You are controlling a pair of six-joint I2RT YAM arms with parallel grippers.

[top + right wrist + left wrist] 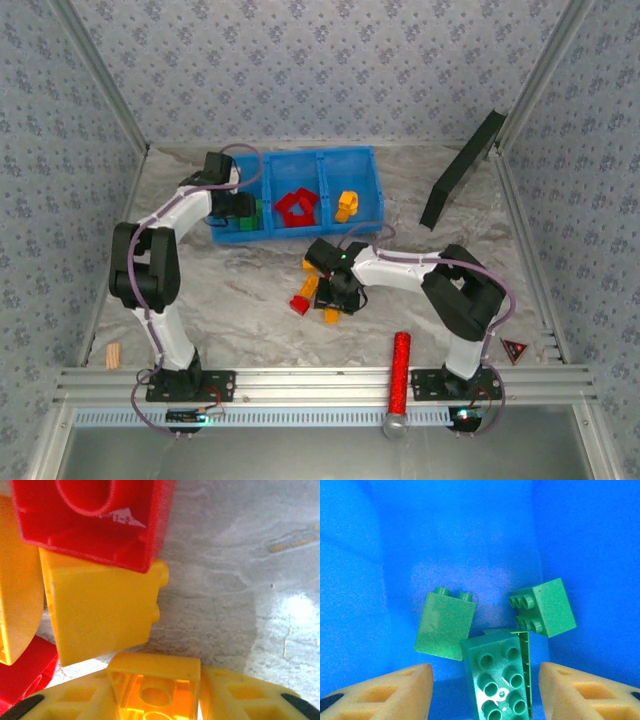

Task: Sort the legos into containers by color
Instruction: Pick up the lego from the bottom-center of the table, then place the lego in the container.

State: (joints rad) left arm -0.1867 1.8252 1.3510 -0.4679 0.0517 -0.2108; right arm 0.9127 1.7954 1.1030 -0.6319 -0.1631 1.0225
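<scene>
My left gripper (485,692) is open inside the left compartment of the blue tray (365,155). A long green brick (497,677) lies between its fingers (395,690), untouched by either. Two more green bricks (445,625) (545,607) rest beyond it on the blue floor. Red bricks (296,208) fill the middle compartment and a yellow brick (346,205) lies in the right one. My right gripper (155,697) is closing on a yellow brick (155,675), hollow side facing the camera, low over the table. Beside it lie a yellow brick (100,610) and a red brick (95,520).
Loose red (299,304) and yellow (309,288) bricks lie on the marble table around my right gripper (338,290). A long red cylinder (400,372) lies near the front rail. A black panel (462,168) leans at the back right. A small wooden piece (113,354) sits front left.
</scene>
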